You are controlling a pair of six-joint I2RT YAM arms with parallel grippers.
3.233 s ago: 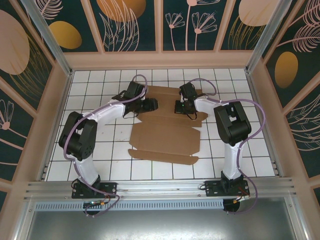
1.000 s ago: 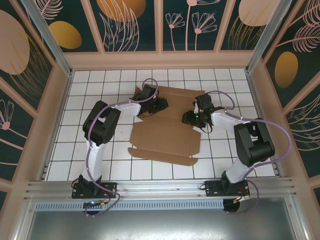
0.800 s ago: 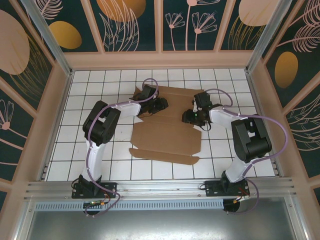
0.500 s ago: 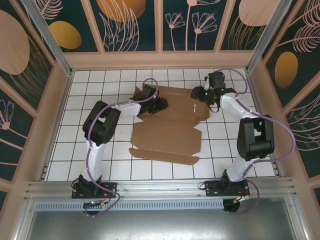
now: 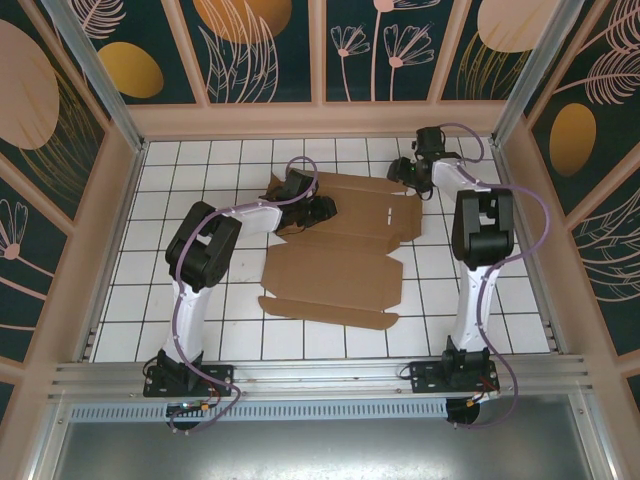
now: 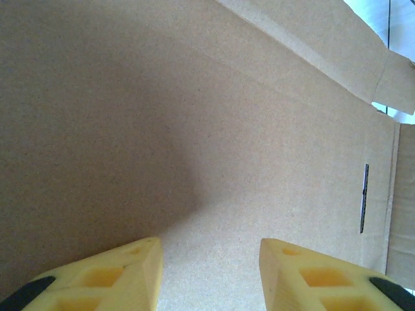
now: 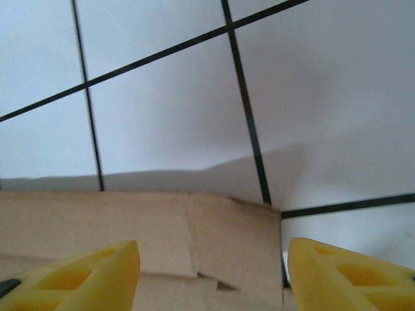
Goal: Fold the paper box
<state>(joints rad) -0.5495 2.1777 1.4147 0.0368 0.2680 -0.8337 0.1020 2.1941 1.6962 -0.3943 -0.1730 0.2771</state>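
Plain brown cardboard paper box (image 5: 330,270), die-cut sheet with flaps, lies spread out on white tiled worktop (image 5: 190,180), from centre to far side. Over sheet's far-left part: left hand (image 5: 322,209), yellow fingers (image 6: 123,265) partly apart, nothing between them, cardboard surface close beneath. At sheet's far-right corner: right hand (image 5: 403,170), fingers (image 7: 97,272) wide apart, gripping nothing, corner flap and tiles beyond.

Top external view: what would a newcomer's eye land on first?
The big brown paper box, a creased die-cut sheet spread mid-way across the white tiled table. The left gripper hovers over the sheet's far-left part. The right gripper is at its far-right corner, with its yellow fingers wide apart.
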